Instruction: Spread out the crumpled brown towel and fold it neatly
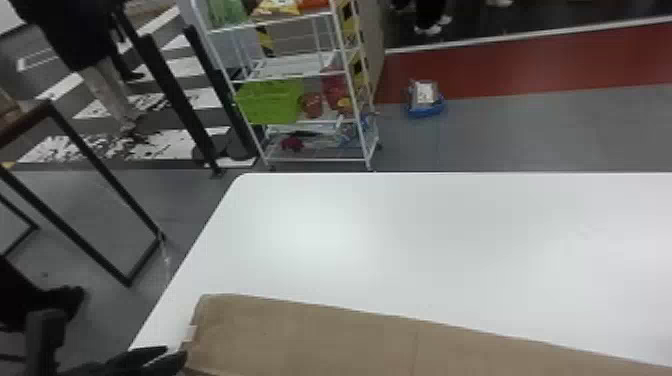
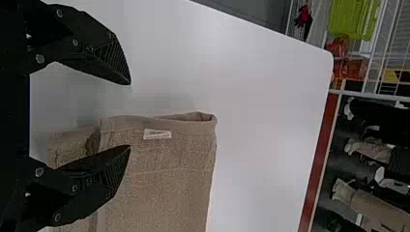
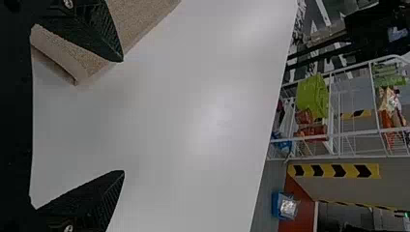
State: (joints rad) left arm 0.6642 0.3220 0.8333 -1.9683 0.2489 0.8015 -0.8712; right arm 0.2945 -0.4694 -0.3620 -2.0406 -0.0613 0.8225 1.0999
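Lying on tabletop [image 1: 400, 235]: brown towel [image 1: 320, 335], folded, white tag [image 2: 157, 134] at left end. Left pincer [image 1: 176, 352], near tag: spread. Right pincer [image 3: 123, 116]: spread.

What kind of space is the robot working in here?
Possibly a demo hall or shop-like area: a white wire shelf rack holds a green basket, and yellow-and-black striped tape shows beyond the white table.

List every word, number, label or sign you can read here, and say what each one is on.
No words or numbers can be read.
White label on the brown towel: too small to read.
Yellow bag on the white rack: print too blurred to read.
Yellow strip near the rack: black chevrons, no words to be made out.
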